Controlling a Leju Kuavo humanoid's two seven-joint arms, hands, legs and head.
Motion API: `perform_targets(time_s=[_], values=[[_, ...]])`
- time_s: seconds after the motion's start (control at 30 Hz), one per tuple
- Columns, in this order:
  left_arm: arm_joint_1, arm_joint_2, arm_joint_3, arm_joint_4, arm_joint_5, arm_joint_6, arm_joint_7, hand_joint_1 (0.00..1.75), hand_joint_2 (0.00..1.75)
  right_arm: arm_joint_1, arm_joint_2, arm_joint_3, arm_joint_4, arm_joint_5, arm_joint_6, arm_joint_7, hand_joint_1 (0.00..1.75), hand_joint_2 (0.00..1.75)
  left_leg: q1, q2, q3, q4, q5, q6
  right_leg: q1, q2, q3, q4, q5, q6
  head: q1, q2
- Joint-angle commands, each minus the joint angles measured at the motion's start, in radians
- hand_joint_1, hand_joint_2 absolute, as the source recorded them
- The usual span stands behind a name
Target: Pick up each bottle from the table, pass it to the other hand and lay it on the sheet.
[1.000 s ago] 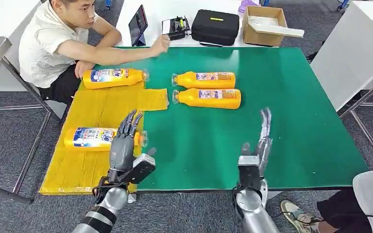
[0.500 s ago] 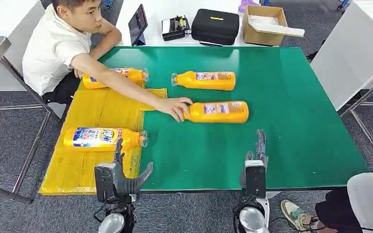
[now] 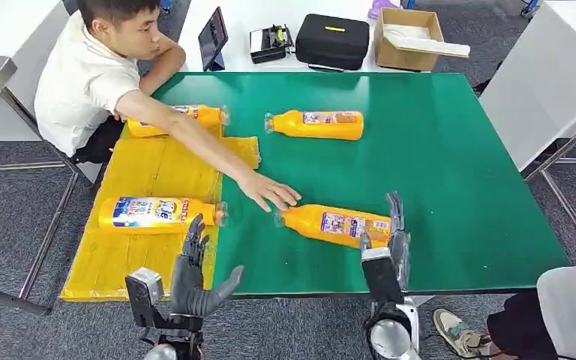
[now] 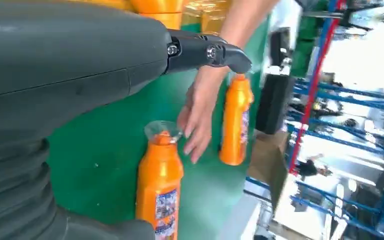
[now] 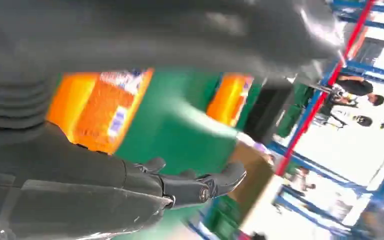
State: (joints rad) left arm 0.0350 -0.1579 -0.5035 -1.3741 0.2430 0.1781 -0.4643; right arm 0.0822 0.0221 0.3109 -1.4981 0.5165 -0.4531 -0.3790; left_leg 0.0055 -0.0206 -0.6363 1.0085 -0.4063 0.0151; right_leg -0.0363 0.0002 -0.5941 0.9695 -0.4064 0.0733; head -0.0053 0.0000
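Four orange bottles lie on their sides. Two rest on the yellow sheet point(image 3: 150, 172): a near one point(image 3: 157, 214) and a far one point(image 3: 195, 115) partly behind a person's arm. A third bottle point(image 3: 316, 124) lies far out on the green table point(image 3: 450, 165). The fourth bottle point(image 3: 334, 223) point(image 4: 159, 185) point(image 5: 100, 107) lies near the front edge, cap toward the person's hand point(image 3: 270, 191) point(image 4: 197, 115). My right hand point(image 3: 388, 244) stands open at this bottle's base, fingers upright. My left hand point(image 3: 195, 274) is open and raised at the front edge, beside the sheet.
A person sits at the table's far left corner, arm stretched across the sheet. Behind the table are a tablet point(image 3: 213, 37), a black case point(image 3: 333, 39) and a cardboard box point(image 3: 409, 37). Another person's knee point(image 3: 574, 307) is at the near right.
The person reached in and slid one bottle from mid-table toward the front edge, next to my right hand. My right hand came down; my left hand stayed at the same height.
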Motion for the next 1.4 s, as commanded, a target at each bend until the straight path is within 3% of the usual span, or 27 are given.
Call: perform_targets(time_s=[0.03, 0.13, 0.17, 0.23, 0.27, 0.4, 0.43, 0.63, 1.4], values=[[-0.014, 0.016, -0.019, 0.003, -0.015, -0.088, 0.003, 0.00, 1.75, -0.091, -0.133, 0.060, 0.198, 0.384, -0.076, 0.119, 0.00, 1.75, 0.001, 0.002, 0.005, -0.001, -0.002, 0.000, 0.002, 0.001, 0.005, -0.002, -0.001, -0.003, 0.000, 0.000], [-0.035, 0.004, -0.033, 0.016, -0.049, -0.081, 0.019, 0.00, 1.75, -0.134, -0.140, 0.071, 0.288, 0.534, -0.130, 0.171, 0.00, 1.75, 0.002, 0.003, 0.007, 0.000, -0.003, 0.000, 0.003, 0.001, 0.007, -0.002, -0.001, -0.005, 0.000, 0.000], [-0.052, -0.004, -0.046, 0.026, -0.087, -0.058, 0.004, 0.00, 1.75, -0.178, -0.117, 0.060, 0.353, 0.465, -0.080, 0.176, 0.00, 1.75, 0.001, 0.003, 0.005, 0.000, -0.002, 0.000, 0.002, 0.001, 0.005, -0.002, 0.000, -0.004, 0.000, 0.000], [-0.082, -0.013, -0.066, 0.054, -0.106, -0.044, 0.002, 0.00, 1.75, -0.272, -0.082, 0.077, 0.460, 0.436, -0.090, 0.146, 0.00, 1.75, 0.003, 0.005, 0.008, 0.000, -0.003, -0.001, 0.004, 0.002, 0.009, -0.003, -0.001, -0.007, 0.000, 0.000], [-0.092, -0.020, -0.067, 0.068, -0.089, -0.037, 0.015, 0.00, 1.75, -0.321, -0.069, 0.100, 0.519, 0.459, -0.102, 0.153, 0.00, 1.75, 0.001, 0.006, 0.004, 0.000, -0.001, 0.000, 0.002, 0.005, 0.003, -0.002, 0.001, -0.004, 0.000, 0.000], [-0.100, -0.017, -0.074, 0.094, -0.024, -0.073, 0.064, 0.00, 1.75, -0.369, -0.049, 0.113, 0.580, 0.435, -0.077, 0.184, 0.00, 1.75, 0.002, 0.007, 0.006, -0.001, -0.001, 0.000, 0.003, 0.005, 0.005, -0.002, 0.002, -0.005, 0.000, 0.000], [-0.107, -0.015, -0.074, 0.125, -0.043, -0.022, 0.133, 0.00, 1.75, -0.379, -0.055, 0.123, 0.598, 0.458, -0.072, 0.218, 0.00, 1.75, 0.001, 0.005, 0.005, -0.001, 0.000, 0.000, 0.002, 0.003, 0.004, -0.002, 0.002, -0.004, 0.000, 0.000], [-0.142, -0.019, -0.094, 0.228, -0.060, 0.010, 0.160, 0.00, 1.75, -0.381, -0.065, 0.125, 0.645, 0.445, -0.064, 0.236, 0.00, 1.75, 0.001, 0.003, 0.008, -0.001, 0.000, 0.001, 0.002, 0.000, 0.008, -0.002, 0.000, -0.005, 0.000, 0.000], [-0.129, -0.001, -0.127, 0.153, -0.100, 0.029, 0.176, 0.00, 1.75, -0.373, -0.091, 0.179, 0.593, 0.498, -0.050, 0.251, 0.00, 1.75, 0.001, 0.003, 0.004, 0.001, -0.001, 0.001, 0.002, 0.001, 0.004, 0.000, -0.001, -0.005, 0.000, 0.000]])
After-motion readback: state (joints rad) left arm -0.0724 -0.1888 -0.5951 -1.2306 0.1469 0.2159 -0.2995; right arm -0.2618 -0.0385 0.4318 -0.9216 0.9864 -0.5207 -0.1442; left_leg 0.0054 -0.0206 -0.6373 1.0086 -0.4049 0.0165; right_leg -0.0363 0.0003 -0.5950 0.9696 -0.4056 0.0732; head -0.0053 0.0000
